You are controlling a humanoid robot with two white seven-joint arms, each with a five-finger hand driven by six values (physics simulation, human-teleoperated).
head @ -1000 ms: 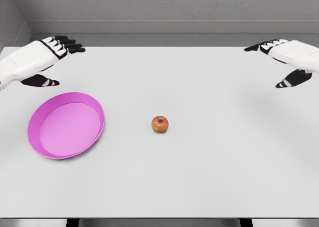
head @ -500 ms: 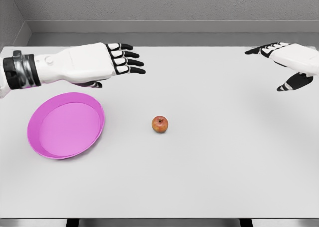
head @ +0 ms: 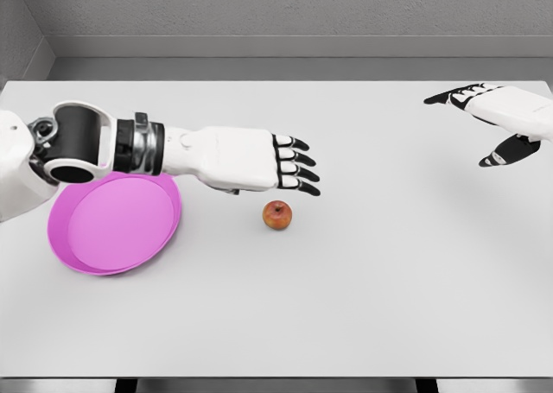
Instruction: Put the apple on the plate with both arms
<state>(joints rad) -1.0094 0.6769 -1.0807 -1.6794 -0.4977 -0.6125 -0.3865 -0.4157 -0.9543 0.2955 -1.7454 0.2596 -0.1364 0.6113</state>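
The left hand (head: 259, 160) has swept a long way in from the table's left edge and now hovers just above and behind the apple (head: 277, 214), fingers stretched out flat, nothing in them! Nearest us, the apple sits alone on the white table (head: 363, 307), stem up (red with a yellowish patch), unmoved and untouched. Left of it, the pink plate (head: 114, 224) lies well apart from the fruit, with the left forearm crossing over its far rim. Further back, at the right edge, the right hand (head: 499, 117) hangs above the table, fingers spread, holding nothing, barely shifted.
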